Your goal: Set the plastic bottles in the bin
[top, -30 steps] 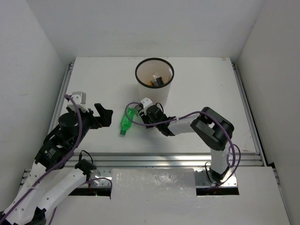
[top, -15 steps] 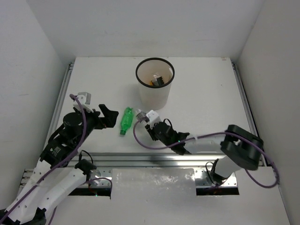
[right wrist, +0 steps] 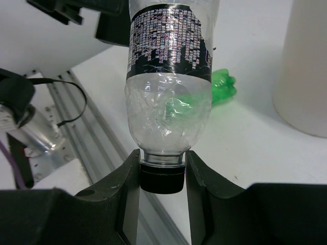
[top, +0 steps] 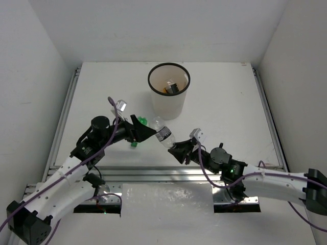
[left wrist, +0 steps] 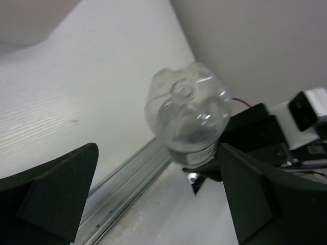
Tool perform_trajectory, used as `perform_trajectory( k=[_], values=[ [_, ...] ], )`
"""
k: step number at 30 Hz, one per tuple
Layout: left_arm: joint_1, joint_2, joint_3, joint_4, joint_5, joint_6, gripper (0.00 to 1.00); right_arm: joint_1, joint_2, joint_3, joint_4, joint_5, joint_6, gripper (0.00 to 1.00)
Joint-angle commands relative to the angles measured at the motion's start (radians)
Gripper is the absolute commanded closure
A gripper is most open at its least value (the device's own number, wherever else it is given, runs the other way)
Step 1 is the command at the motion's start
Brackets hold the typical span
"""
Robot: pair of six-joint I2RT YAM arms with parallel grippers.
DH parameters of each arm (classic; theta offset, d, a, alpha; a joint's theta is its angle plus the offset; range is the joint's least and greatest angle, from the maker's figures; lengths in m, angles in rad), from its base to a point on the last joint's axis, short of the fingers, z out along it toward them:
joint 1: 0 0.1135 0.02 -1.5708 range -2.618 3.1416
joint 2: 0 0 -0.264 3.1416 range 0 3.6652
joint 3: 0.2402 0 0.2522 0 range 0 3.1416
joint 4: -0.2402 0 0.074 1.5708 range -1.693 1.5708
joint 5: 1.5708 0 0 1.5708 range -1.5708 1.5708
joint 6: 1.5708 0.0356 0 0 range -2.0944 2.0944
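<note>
My right gripper (top: 180, 150) is shut on the black cap of a clear plastic bottle (top: 163, 134) with a dark label, held off the table and pointing toward the left arm. In the right wrist view the fingers (right wrist: 127, 178) clamp the cap (right wrist: 161, 176) from both sides. My left gripper (top: 142, 130) is open, its fingers (left wrist: 56, 189) wide apart, and the clear bottle's base (left wrist: 186, 115) faces it just ahead. A green bottle (right wrist: 223, 87) lies on the table, mostly hidden under the left gripper (top: 134, 143). The white bin (top: 168, 101) stands behind, with bottles inside.
A metal rail (top: 153, 171) runs along the table's near edge, just below both grippers. The bin wall (right wrist: 306, 66) is behind the held bottle. White walls close in the table on three sides.
My right gripper has pulled back toward the near edge, carrying the clear bottle up off the table. My left gripper has swung right, over the green bottle, up to the clear bottle's base.
</note>
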Motion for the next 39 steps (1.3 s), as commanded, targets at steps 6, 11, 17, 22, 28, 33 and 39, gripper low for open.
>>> perform_trajectory(
  k=[6, 11, 17, 22, 28, 33, 39],
  values=[
    [-0.023, 0.143, -0.033, 0.476, 0.257, -0.154, 0.03, 0.003, 0.029, 0.08, 0.063, -0.169, 0.038, 0.9],
    [-0.038, 0.209, 0.03, 0.53, 0.3, -0.152, 0.97, 0.003, 0.038, 0.121, 0.09, -0.151, 0.029, 0.85],
    [-0.038, 0.255, 0.312, 0.207, 0.045, -0.005, 1.0, 0.003, -0.068, 0.132, -0.059, 0.077, 0.055, 0.01],
    [-0.035, 0.448, 0.667, -0.065, -0.348, 0.125, 1.0, 0.003, -0.154, 0.089, -0.299, 0.256, 0.164, 0.01],
    [-0.004, 0.863, 1.208, -0.247, -0.488, 0.247, 0.8, 0.0, -0.2, 0.068, -0.419, 0.187, 0.161, 0.01],
    [0.036, 1.114, 1.442, -0.419, -0.456, 0.265, 0.25, 0.0, -0.192, 0.103, -0.54, 0.233, 0.201, 0.01],
    [0.031, 0.994, 1.363, -0.438, -0.539, 0.283, 0.0, -0.001, -0.207, 0.127, -0.679, 0.334, 0.247, 0.01]
  ],
)
